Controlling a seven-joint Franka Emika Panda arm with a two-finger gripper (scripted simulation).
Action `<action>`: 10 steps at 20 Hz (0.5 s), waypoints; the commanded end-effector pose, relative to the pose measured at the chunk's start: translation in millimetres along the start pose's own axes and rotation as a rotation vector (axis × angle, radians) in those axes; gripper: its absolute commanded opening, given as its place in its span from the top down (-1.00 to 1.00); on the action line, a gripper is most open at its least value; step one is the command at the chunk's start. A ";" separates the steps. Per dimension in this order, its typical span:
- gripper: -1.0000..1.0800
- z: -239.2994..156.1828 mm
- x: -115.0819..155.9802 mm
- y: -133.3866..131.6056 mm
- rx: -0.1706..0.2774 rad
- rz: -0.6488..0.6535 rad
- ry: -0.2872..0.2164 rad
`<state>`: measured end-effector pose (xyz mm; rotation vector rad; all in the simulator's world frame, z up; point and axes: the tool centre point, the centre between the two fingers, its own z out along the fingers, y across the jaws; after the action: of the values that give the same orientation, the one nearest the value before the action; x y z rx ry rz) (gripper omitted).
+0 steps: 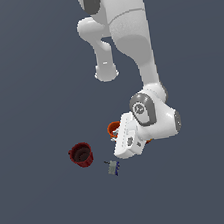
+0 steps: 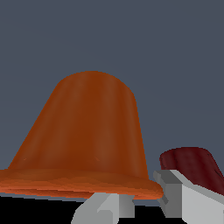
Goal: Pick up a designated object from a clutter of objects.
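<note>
Gripper (image 2: pixel 140 205) sat low against the bright orange tapered plastic cup (image 2: pixel 85 140), apparently to straddle its rim; finger spread could not be told.

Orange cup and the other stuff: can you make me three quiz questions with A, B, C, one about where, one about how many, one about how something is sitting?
1. In the exterior view, the dark red cup is on which side of the orange cup? A left, B right, C inside it.
2. How many cups? A one, B two, C four.
3. The dark red cup is: A upside down, B mouth up, C stacked on the orange cup.

A: it sits further left. B: one orange, one dark red. B: its hollow inside shows.
</note>
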<state>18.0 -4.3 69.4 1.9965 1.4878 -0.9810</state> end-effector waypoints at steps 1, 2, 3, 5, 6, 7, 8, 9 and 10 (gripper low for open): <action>1.00 0.6 0.1 -0.2 0.000 -0.001 0.000; 1.00 0.6 0.1 -0.2 0.000 -0.001 0.000; 1.00 0.6 0.1 -0.2 0.000 -0.001 0.000; 1.00 0.6 0.1 -0.2 0.000 -0.001 0.000; 1.00 0.6 0.1 -0.2 0.000 -0.001 0.000; 1.00 -0.4 0.2 0.0 -0.001 0.000 0.001; 1.00 -0.7 0.1 0.2 -0.002 0.001 0.001; 1.00 -1.3 -0.1 0.6 -0.003 0.004 0.001; 1.00 -2.5 -0.6 1.4 -0.004 0.008 0.001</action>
<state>18.6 -3.7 69.8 1.9971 1.4847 -0.9773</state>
